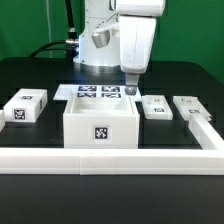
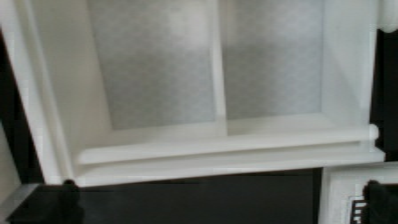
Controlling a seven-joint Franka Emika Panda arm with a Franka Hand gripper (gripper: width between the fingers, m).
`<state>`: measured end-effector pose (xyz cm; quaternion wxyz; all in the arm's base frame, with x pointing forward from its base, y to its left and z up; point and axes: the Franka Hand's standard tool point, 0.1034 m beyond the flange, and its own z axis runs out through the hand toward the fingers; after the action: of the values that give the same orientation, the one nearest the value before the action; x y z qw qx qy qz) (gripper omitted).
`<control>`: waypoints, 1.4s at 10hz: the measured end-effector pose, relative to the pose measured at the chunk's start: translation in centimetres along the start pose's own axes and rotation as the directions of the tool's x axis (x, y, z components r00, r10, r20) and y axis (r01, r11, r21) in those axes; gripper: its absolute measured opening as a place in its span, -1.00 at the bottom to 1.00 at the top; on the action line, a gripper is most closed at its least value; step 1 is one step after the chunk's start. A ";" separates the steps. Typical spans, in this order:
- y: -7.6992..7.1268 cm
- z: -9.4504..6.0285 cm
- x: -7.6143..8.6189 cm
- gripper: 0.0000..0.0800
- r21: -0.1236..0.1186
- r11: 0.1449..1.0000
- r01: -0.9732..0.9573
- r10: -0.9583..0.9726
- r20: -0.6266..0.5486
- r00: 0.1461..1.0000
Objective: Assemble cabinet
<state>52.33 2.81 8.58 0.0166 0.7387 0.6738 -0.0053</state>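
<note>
The cabinet (image 1: pixel 100 126) is an open-topped white box with a marker tag on its front, standing mid-table. In the wrist view I look down into it: its rim (image 2: pixel 214 156) and an inner dividing wall (image 2: pixel 217 80) show. My gripper (image 1: pixel 130 88) hangs just behind the cabinet's far right corner, above the table. In the wrist view the gripper (image 2: pixel 210 206) is open and empty over black table, with its dark fingertips (image 2: pixel 36 206) far apart at the frame's edges. Nothing is between them.
The marker board (image 1: pixel 98 92) lies behind the cabinet. A tagged white block (image 1: pixel 24 106) sits at the exterior view's left, and two smaller ones (image 1: pixel 155 107) (image 1: pixel 188 103) at its right. A long low white rail (image 1: pixel 110 160) runs along the front and right side.
</note>
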 end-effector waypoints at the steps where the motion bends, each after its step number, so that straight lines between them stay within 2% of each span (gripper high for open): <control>1: 0.0 0.0 0.0 1.00 0.000 1.000 0.001 -0.001 0.000 1.000; 2: -0.4 0.3 -0.1 1.00 -0.005 1.000 0.019 -0.019 -0.003 1.000; 4: -2.4 1.0 -0.8 1.00 -0.002 0.999 0.037 -0.037 -0.007 0.999; 6: -4.0 1.5 -1.5 1.00 0.016 0.999 0.028 -0.028 -0.005 1.000; 10: -4.0 1.7 -1.5 1.00 0.018 0.999 0.027 -0.026 -0.006 1.000; 11: -4.6 2.2 -1.7 1.00 0.022 0.999 0.025 -0.024 -0.009 1.000; 12: -5.6 3.1 -2.1 1.00 0.015 1.000 0.025 -0.025 -0.016 1.000; 13: -6.4 3.6 -2.5 1.00 0.031 0.999 0.019 -0.018 -0.016 1.000; 14: -6.5 4.0 -2.4 1.00 0.032 0.999 0.018 -0.017 -0.018 1.000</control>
<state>45.74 0.85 4.58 -0.0011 0.7330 0.6802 -0.0096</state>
